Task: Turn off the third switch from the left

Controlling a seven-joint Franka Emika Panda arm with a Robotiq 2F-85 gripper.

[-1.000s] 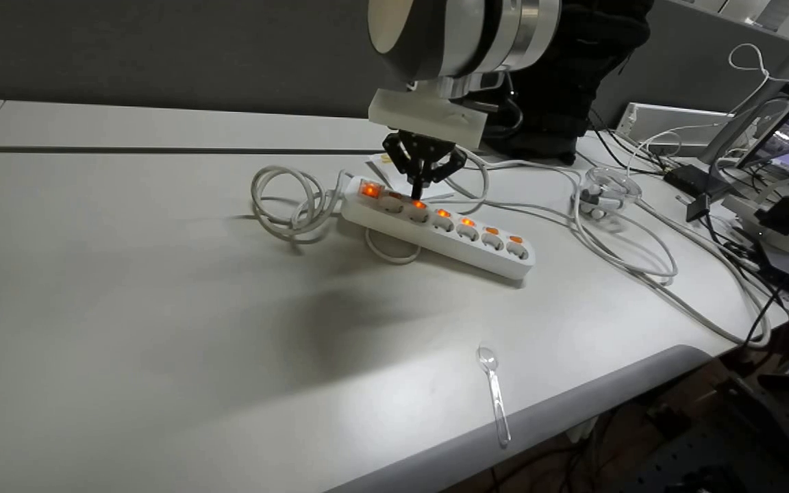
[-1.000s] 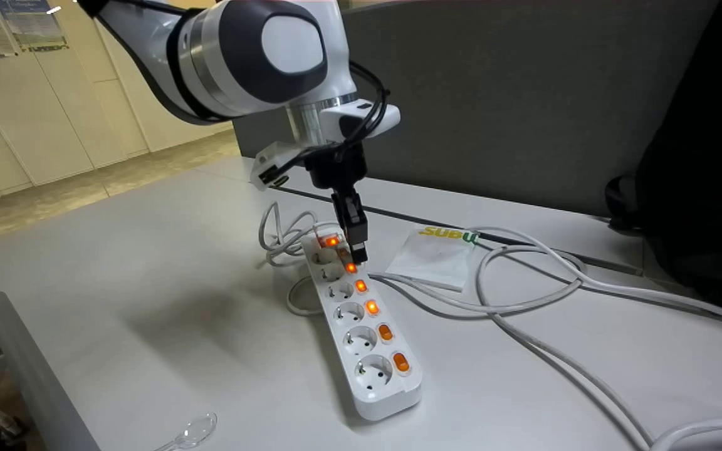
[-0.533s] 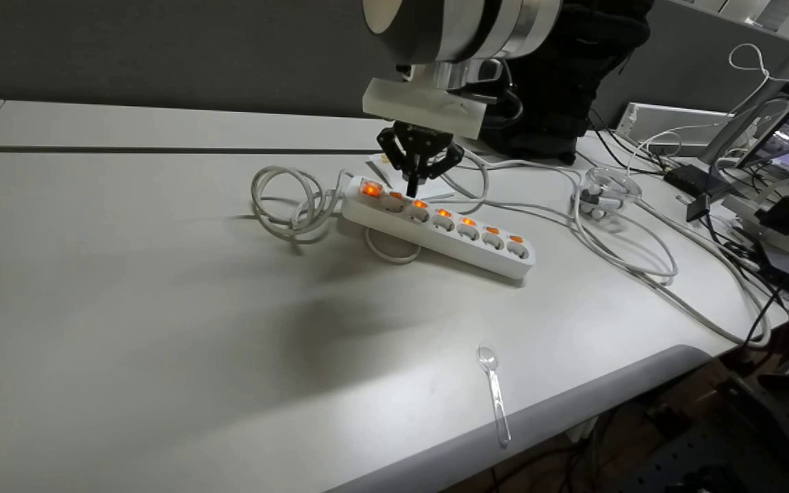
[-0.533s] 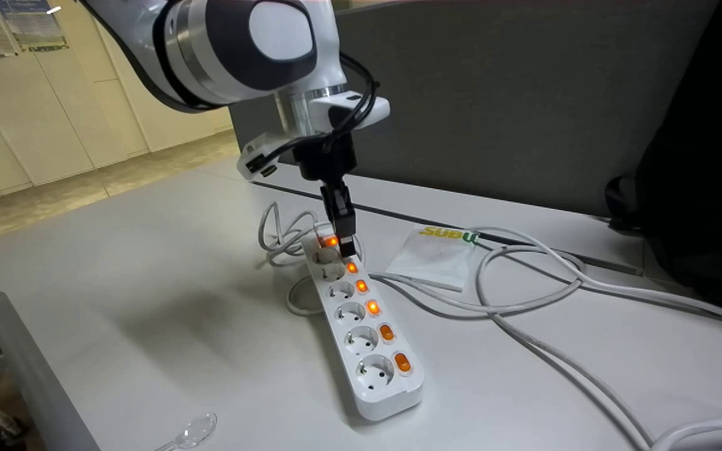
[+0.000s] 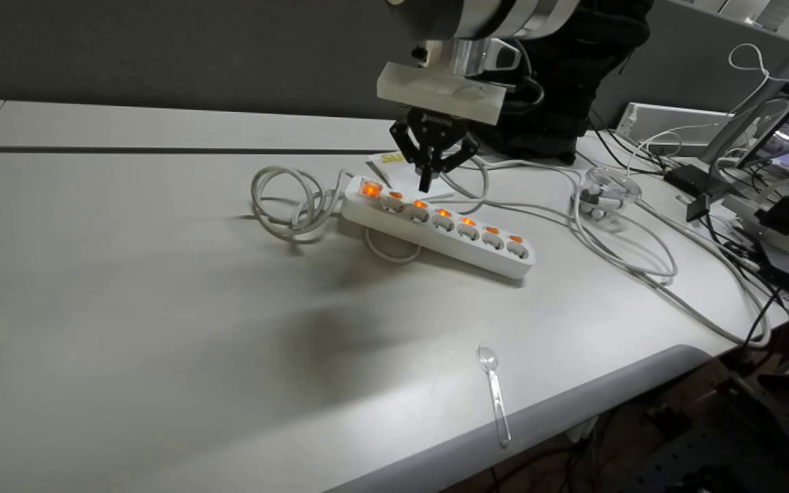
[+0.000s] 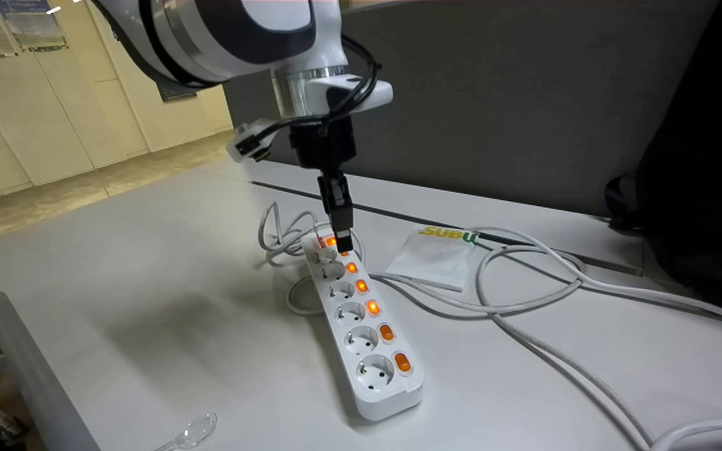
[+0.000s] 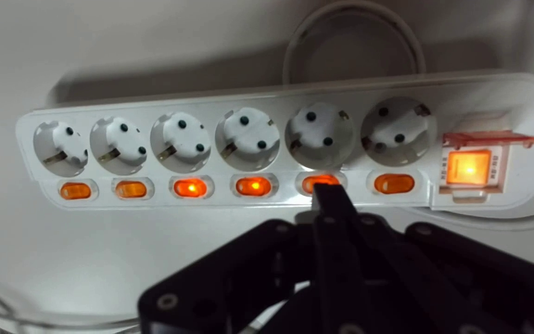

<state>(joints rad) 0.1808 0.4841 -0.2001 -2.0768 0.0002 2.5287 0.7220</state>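
The long white power strip (image 5: 435,239) lies on the table in both exterior views. Counting the large main switch (image 5: 370,190) first, the third switch from the left (image 5: 420,204) is a small orange-red rocker and glows. It also glows in an exterior view (image 6: 351,267) and in the wrist view (image 7: 314,182), where the fingertips partly cover it. Counting only small rockers, the third (image 5: 443,213) is lit too. The small rocker beside the main switch (image 7: 394,183) is unlit. My gripper (image 5: 424,186) is shut and empty, pointing down above the strip with a gap.
Coiled white cable (image 5: 292,205) lies at the strip's main-switch end. More white cables (image 6: 524,338) and a white paper packet (image 6: 433,257) lie behind it. A clear spoon (image 5: 495,390) lies near the table edge. A red flip cover (image 7: 492,138) stands open over the main switch.
My gripper has lifted from close over the strip to a little higher, with a slight sideways shift. The same small rockers glow in the earlier frames and now.
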